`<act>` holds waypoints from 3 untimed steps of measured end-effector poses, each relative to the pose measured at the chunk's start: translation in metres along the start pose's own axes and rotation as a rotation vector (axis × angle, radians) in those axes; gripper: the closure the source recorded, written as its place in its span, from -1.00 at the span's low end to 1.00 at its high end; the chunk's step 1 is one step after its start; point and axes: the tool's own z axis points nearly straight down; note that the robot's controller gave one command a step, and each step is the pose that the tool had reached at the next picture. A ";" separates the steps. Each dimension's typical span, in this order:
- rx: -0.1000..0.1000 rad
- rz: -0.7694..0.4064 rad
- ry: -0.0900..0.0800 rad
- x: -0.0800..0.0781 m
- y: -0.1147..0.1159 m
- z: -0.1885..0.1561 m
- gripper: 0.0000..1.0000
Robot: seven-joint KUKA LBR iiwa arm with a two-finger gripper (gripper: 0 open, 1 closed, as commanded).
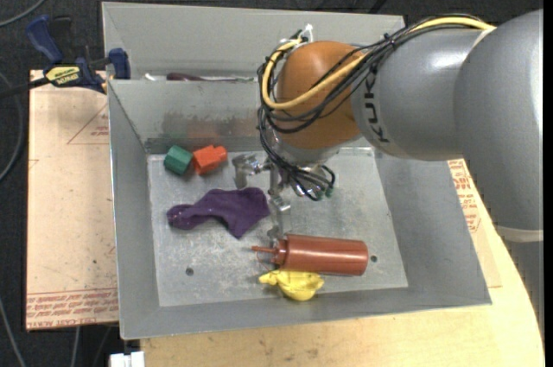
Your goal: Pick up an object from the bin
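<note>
My gripper [262, 194] hangs below the orange wrist cover in the middle of the bin, its two metal fingers spread apart and nothing between them. It is open, right above the right end of a limp purple piece [216, 208] lying flat on the floor. One fingertip points down toward the nozzle of a red-brown squeeze bottle [324, 256], which lies on its side just in front. A crumpled yellow thing [295, 284] rests against the bottle's front side.
A green block [178, 159] and an orange block [210, 157] sit side by side near the bin's back left wall. The arm and its cables cover the back right part of the bin.
</note>
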 end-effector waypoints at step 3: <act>-0.001 -0.066 -0.004 -0.048 0.029 0.027 -1.00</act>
